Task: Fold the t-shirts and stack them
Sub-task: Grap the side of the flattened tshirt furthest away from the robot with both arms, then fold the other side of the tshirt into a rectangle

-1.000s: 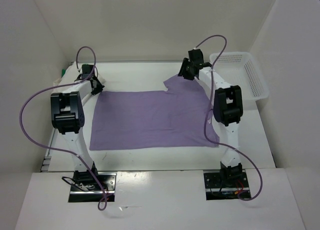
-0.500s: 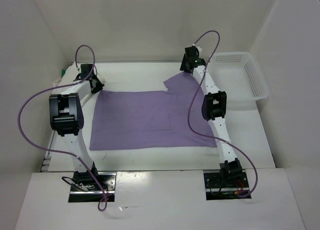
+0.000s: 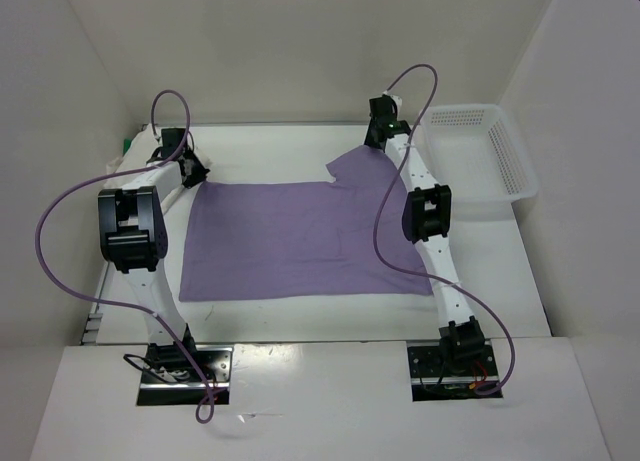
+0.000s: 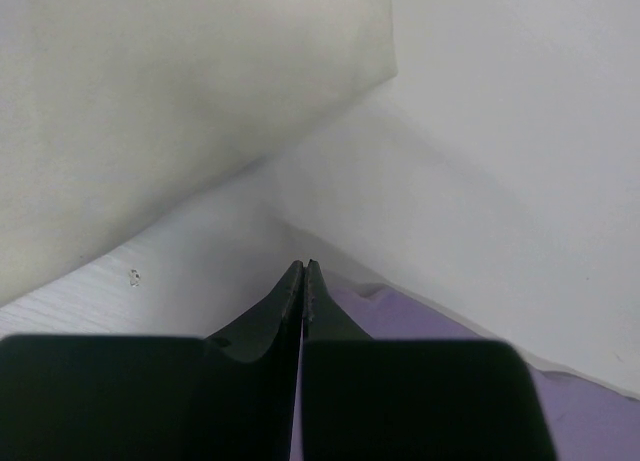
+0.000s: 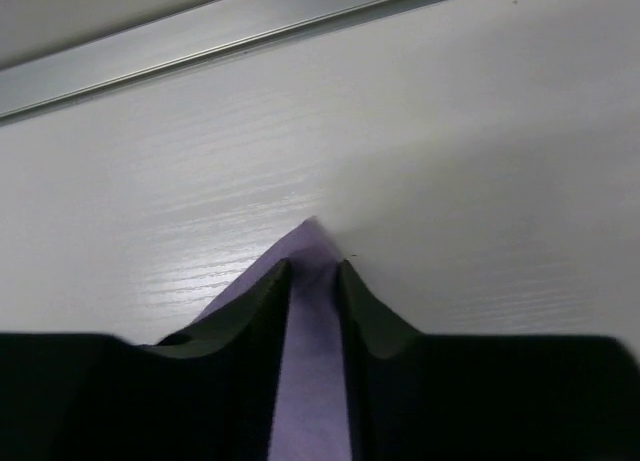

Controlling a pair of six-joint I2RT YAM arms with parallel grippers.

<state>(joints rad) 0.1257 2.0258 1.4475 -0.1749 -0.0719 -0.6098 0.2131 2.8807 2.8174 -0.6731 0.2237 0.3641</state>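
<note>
A lavender t-shirt (image 3: 300,236) lies spread flat across the middle of the table. My left gripper (image 3: 196,176) sits low at its far left corner. In the left wrist view that gripper (image 4: 303,266) is shut, with a thin sliver of purple cloth (image 4: 450,326) caught between the fingers. My right gripper (image 3: 378,141) is stretched out to the far right sleeve tip. In the right wrist view its jaws (image 5: 312,266) stand a narrow gap apart, with the pointed corner of the sleeve (image 5: 312,361) lying between them. No other t-shirt is spread out in view.
A white perforated basket (image 3: 480,161) stands at the far right of the table, just right of the right arm. A small bit of green (image 3: 127,143) shows at the far left edge behind the left arm. White walls close in the back and both sides.
The right arm has stretched farther back and its gripper has moved onto the sleeve tip, its jaws narrowing. The left arm and the shirt have stayed put.
</note>
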